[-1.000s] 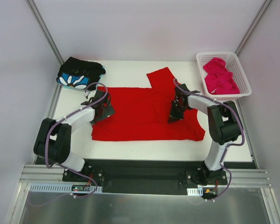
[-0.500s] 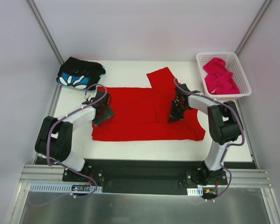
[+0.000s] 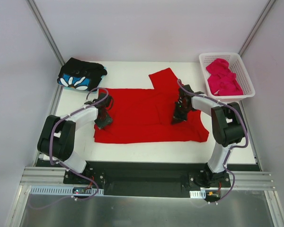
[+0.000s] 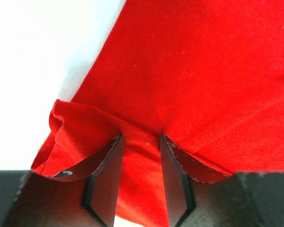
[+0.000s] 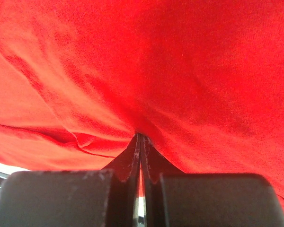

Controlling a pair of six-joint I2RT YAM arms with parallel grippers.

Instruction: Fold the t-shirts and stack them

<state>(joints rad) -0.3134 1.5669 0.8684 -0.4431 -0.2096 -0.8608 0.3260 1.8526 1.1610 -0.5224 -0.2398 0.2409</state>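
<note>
At table centre: red t-shirt (image 3: 146, 116) spread flat | change: left gripper (image 4: 139, 137) has shifted onto its left edge, jaws narrowed from wide around a raised fold, gap remains, firm pinch unclear | right gripper (image 5: 139, 135) unmoved, clamped on cloth | likely two-handed fold starting | white table (image 3: 132, 71); black floral t-shirt (image 3: 80, 75) folded far-left; pink t-shirt (image 3: 223, 78) in basket (image 3: 246, 90) | plain pale walls

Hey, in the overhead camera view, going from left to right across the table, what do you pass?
First the black flower-print t-shirt → left end effector → right end effector → white basket holding the pink t-shirt. The red t-shirt spreads beneath both end effectors.
</note>
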